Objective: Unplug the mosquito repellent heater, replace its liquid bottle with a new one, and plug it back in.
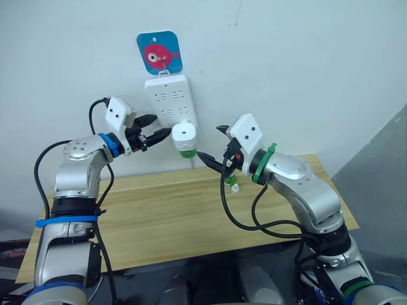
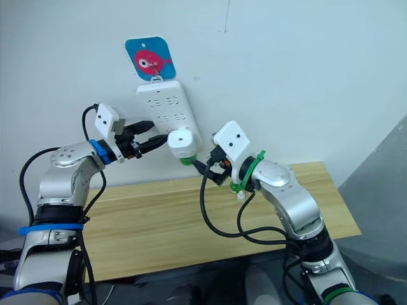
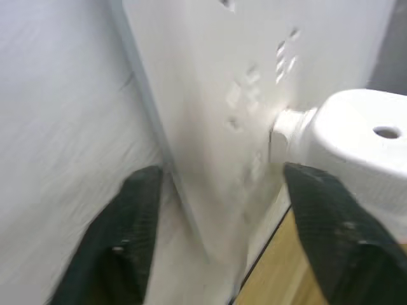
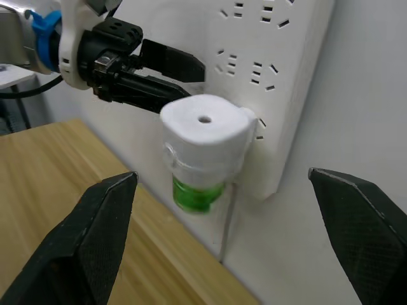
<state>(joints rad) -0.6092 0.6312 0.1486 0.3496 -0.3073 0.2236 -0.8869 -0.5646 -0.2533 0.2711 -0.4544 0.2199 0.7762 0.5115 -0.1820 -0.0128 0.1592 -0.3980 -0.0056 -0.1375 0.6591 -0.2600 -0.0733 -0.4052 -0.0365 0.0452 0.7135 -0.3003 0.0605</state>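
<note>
The white mosquito repellent heater (image 1: 184, 134) is plugged into the lower part of the wall power strip (image 1: 166, 96). A green liquid bottle (image 4: 197, 194) sits in its underside. My left gripper (image 1: 159, 128) is open just left of the heater. In the left wrist view its fingers (image 3: 121, 248) straddle the strip's edge, with the heater (image 3: 362, 152) beside one finger. My right gripper (image 1: 208, 142) is open wide just right of the heater, not touching it. A small green bottle with a white cap (image 1: 234, 186) stands on the table, partly hidden behind my right arm.
The power strip hangs from a hook under a blue fish sticker (image 1: 159, 52) on the white wall. Below it stands a wooden table (image 1: 159, 216), its back edge against the wall. Black cables loop from both forearms over the table.
</note>
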